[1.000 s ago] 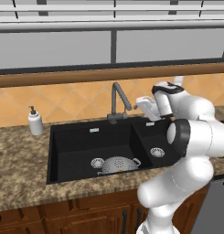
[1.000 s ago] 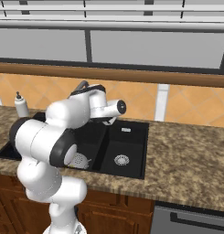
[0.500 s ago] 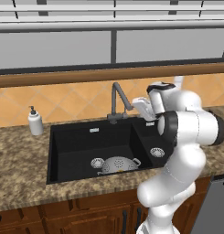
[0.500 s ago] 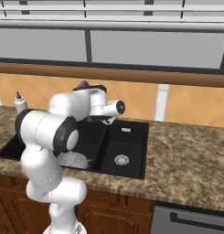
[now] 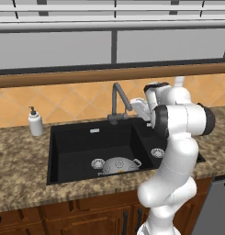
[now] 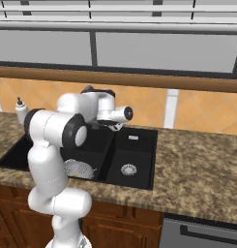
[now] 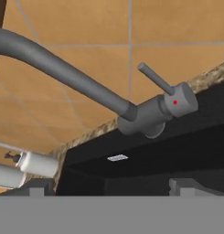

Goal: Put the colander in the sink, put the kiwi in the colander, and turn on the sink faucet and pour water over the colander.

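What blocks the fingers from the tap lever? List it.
Nothing visible. In the hand view the open gripper faces the faucet, and its lever sticks out in open air ahead. The soap bottle sits off to one side, clear of that path.

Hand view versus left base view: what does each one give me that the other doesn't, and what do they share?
Hand view alone: the red dot on the round cap of the dark grey metal faucet beside its thin side lever, and the two light grey fingers spread wide.

Left base view alone: the shiny perforated silver colander sitting in the large basin of the matte black double sink, and the round silver drain in the smaller basin.

Both: the faucet, orange tiled backsplash, and white pump soap bottle.
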Motion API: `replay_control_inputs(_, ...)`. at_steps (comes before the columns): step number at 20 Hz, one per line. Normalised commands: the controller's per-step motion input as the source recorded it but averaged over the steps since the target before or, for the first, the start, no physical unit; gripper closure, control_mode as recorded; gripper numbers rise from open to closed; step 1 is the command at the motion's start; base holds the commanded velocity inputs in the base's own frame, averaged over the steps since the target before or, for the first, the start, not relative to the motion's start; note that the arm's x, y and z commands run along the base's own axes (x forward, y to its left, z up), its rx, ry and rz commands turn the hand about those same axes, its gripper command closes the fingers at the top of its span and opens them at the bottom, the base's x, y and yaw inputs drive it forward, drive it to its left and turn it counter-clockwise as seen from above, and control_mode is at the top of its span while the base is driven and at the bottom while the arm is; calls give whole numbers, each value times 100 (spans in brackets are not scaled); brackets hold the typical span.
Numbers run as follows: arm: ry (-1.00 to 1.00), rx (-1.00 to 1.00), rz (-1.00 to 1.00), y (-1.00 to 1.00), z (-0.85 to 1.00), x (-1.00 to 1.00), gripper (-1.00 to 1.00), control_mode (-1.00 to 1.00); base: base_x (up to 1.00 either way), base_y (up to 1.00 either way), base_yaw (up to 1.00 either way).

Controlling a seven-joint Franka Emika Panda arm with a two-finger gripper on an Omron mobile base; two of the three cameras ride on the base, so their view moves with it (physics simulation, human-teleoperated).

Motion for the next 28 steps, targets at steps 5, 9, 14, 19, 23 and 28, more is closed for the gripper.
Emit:
replay_control_inputs(5, 0, 0, 0, 0, -8, 35, -100, -100, 0, 0, 0)
replay_control_inputs(9, 0, 0, 0, 7, -10, 29, -100, -100, 0, 0, 0)
replay_control_inputs(14, 0, 0, 0, 4, -16, 34, -100, -100, 0, 0, 0)
replay_control_inputs(19, 0, 0, 0, 0, -24, 26, -100, -100, 0, 0, 0)
replay_control_inputs(23, 0, 0, 0, 0, -26, 21, -100, -100, 0, 0, 0)
replay_control_inputs(28, 0, 0, 0, 0, -27, 21, -100, -100, 0, 0, 0)
